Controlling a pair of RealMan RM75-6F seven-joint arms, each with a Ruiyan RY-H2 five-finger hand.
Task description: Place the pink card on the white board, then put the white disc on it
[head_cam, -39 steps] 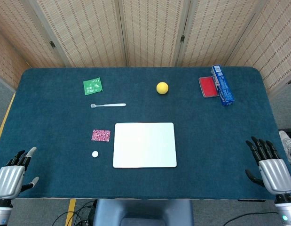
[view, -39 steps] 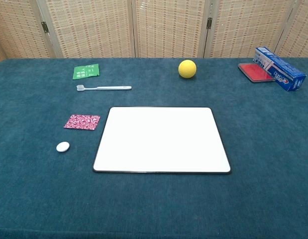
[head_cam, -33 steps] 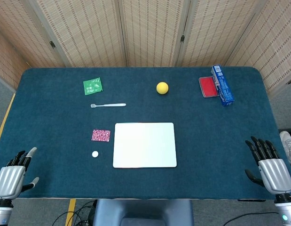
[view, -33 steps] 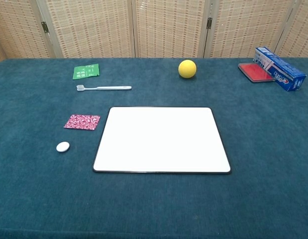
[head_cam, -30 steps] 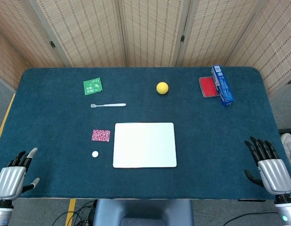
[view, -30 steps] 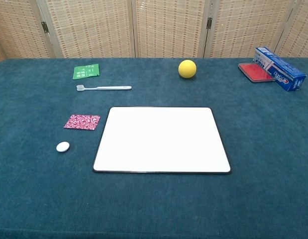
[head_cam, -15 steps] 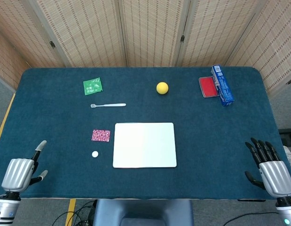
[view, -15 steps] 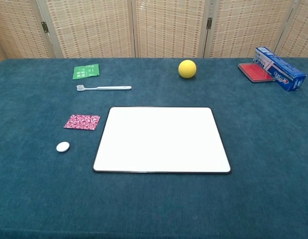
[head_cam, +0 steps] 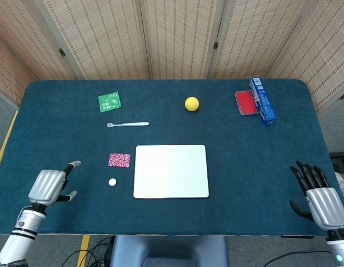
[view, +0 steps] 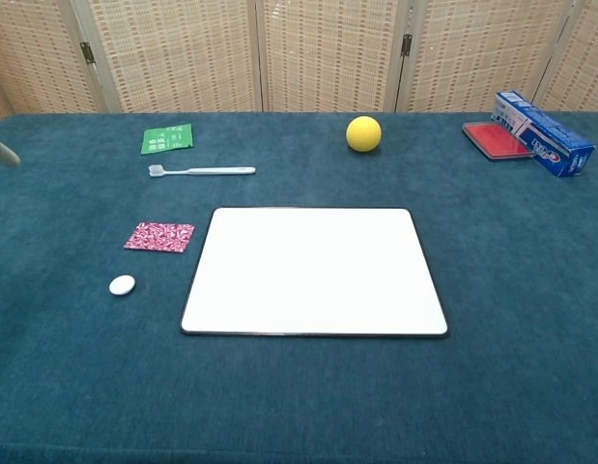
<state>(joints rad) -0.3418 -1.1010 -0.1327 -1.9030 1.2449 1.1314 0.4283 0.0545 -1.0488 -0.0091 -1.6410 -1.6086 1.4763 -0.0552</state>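
Near the table's front edge, the left hand (head_cam: 48,187) hovers with fingers half curled and empty; the right hand (head_cam: 320,201) waits splayed at the far corner. Just beyond the left one lies the white disc (head_cam: 112,182), then the pink card (head_cam: 119,160), both beside the bare white board (head_cam: 171,171). Nothing is placed yet; I'd say the card needs pinching first.

Pink card (view: 159,237) just left of white board (view: 314,271); white disc (view: 122,284) nearer, apart.
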